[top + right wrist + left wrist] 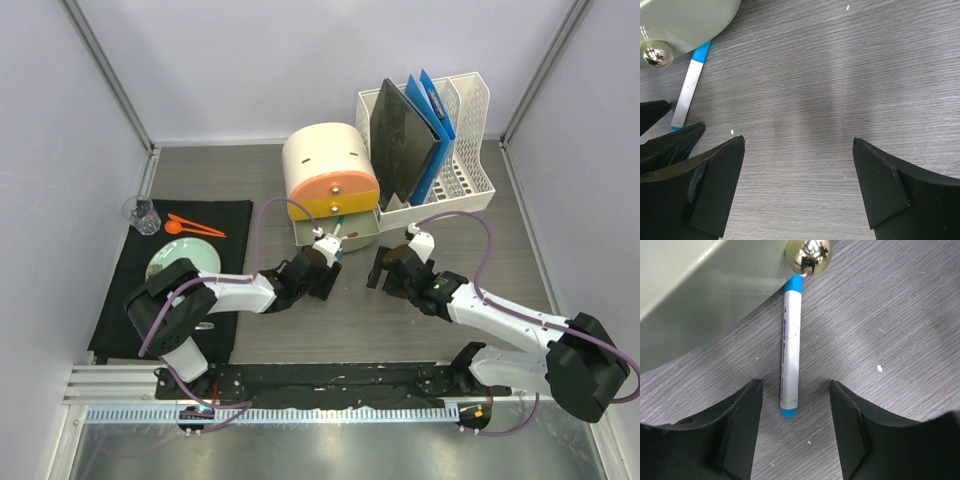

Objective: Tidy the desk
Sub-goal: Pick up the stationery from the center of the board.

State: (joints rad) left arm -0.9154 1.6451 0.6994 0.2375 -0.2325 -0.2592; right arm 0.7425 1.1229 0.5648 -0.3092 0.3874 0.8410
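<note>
Pickup step: left pincer straddles the marker on the counter, part-open, empty; closing squarely seems next. Right pincer, three o'clock, gapes empty.

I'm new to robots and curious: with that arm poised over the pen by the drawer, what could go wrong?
The left gripper sits open astride the marker, whose far end lies under the gold knob of the drawer; lifting straight up might snag it. Being round, it could roll from an off-centre squeeze. The right gripper hangs open close by; the arms might bump.
</note>
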